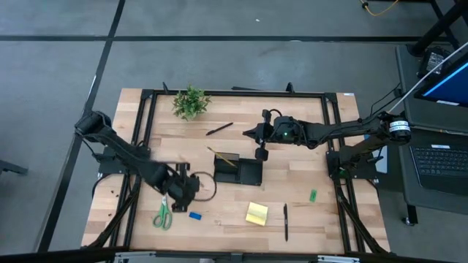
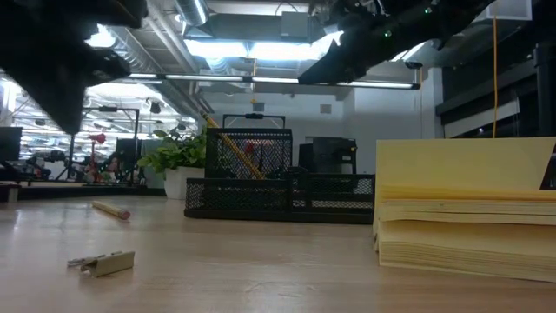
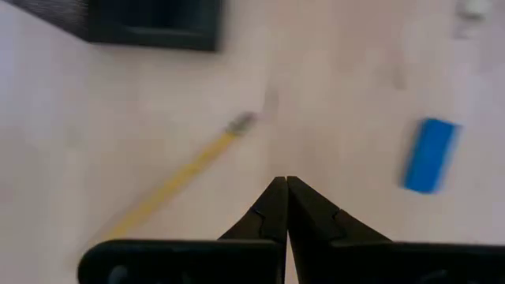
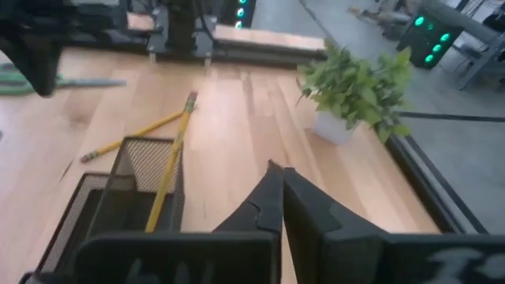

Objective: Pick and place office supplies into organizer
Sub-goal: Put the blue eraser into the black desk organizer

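The black mesh organizer sits mid-table, and one pencil leans in its taller section. A second pencil lies flat on the wood near it. My left gripper is shut and hovers above the table between this pencil and the small blue block, touching neither. My right gripper is shut and hangs above the organizer's far right corner. The green-handled scissors, yellow sticky-note pad, a black pen, the green piece and another pen all lie loose.
A small potted plant stands at the far left of the table. Black frame rails run along the table's sides and far edge. A cable loop lies by my left gripper. Bare wood shows between the organizer and the right rail.
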Controlling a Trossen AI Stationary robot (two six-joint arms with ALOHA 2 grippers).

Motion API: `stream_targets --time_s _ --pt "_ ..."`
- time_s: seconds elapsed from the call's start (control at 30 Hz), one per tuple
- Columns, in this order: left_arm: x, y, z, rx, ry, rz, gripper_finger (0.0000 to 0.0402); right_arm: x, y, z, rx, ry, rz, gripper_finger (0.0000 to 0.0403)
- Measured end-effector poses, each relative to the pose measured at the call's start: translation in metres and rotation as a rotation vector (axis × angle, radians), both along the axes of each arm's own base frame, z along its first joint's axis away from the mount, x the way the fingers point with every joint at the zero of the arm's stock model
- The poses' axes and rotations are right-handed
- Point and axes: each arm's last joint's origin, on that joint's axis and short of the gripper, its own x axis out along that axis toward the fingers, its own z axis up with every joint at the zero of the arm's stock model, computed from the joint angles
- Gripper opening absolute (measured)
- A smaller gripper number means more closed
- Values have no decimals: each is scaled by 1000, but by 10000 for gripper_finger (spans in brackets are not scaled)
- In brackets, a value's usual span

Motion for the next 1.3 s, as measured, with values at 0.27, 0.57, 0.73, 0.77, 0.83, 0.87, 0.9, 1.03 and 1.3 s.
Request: stream_targets --time_s 0.27,0.57,0.73,0.77,0.83,0.87,0.9,1.03,1.3 --pt "11 -45 -9 18 -15 14 2 -2 2 -4 82 29 -26 25" --pt "18 -72 -34 61 -12 -33 19 -2 3 -4 91 29 -28 25" --pt "21 -83 -45 40 -31 -52 44 -2 3 -5 89 35 -27 25" --pt "22 -86 -46 25 -47 -54 50 -2 3 -5 88 36 -26 25" --pt "24 -89 -46 -4 -64 -59 62 -2 3 -5 89 36 -26 25" --pt "24 -91 -46 -20 -72 -63 69 -2 3 -5 91 36 -27 25" --pt "25 -93 -45 -40 -82 -66 75 -2 3 -5 93 37 -28 25" --pt "23 -95 -44 -49 -84 -68 100 -2 6 -6 102 40 -18 25" --pt "21 -95 -45 -42 -73 -62 141 -1 18 -6 89 45 31 26"
